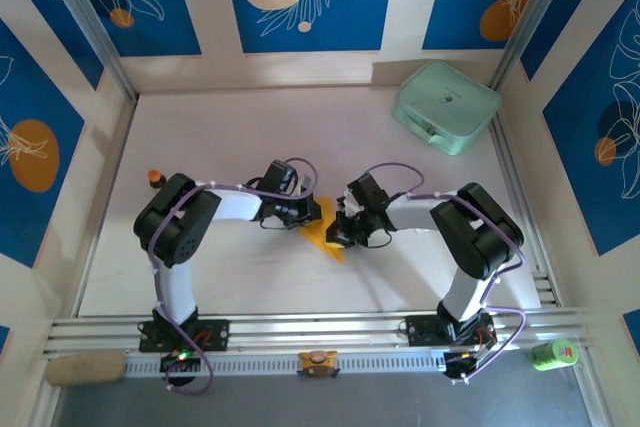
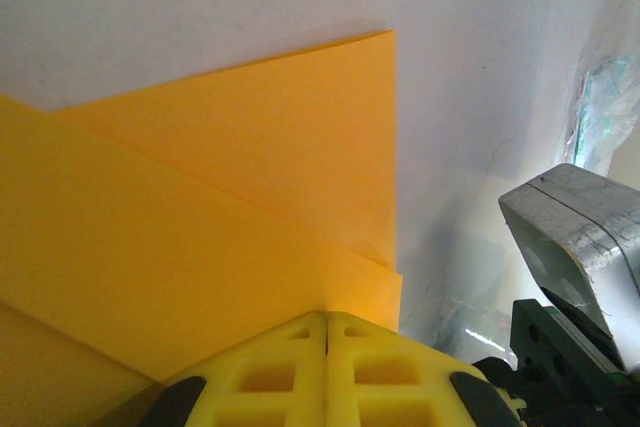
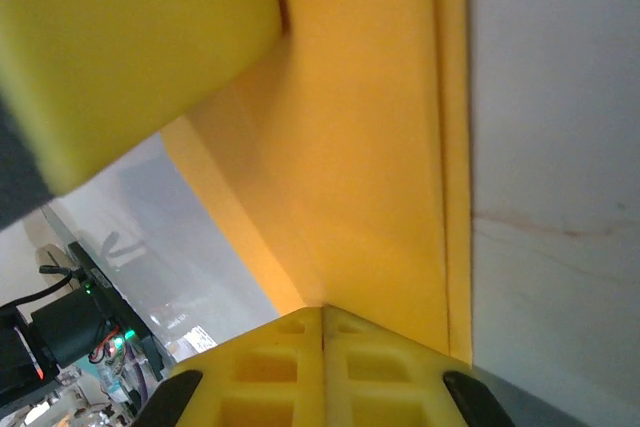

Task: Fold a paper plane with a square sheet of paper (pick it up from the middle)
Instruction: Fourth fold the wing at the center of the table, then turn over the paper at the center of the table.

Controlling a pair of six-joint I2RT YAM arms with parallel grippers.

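Folded square sheet of paper (image 1: 325, 239) beneath left fingers (image 2: 270, 377) and right fingers (image 3: 260, 387), both pairs pressed together.

We see the right gripper (image 3: 322, 319) with its two yellow fingers pressed together, seam tight, and the square sheet of paper (image 3: 370, 167) lying beneath them. The paper runs ahead of the pincer in folded layers, their straight edges just to its right. Ahead-left, a blurred yellow block (image 3: 120, 37) overlaps the paper. The white table (image 3: 560, 147) lies to the right, and dark hardware (image 3: 60, 332) with a green light sits left.
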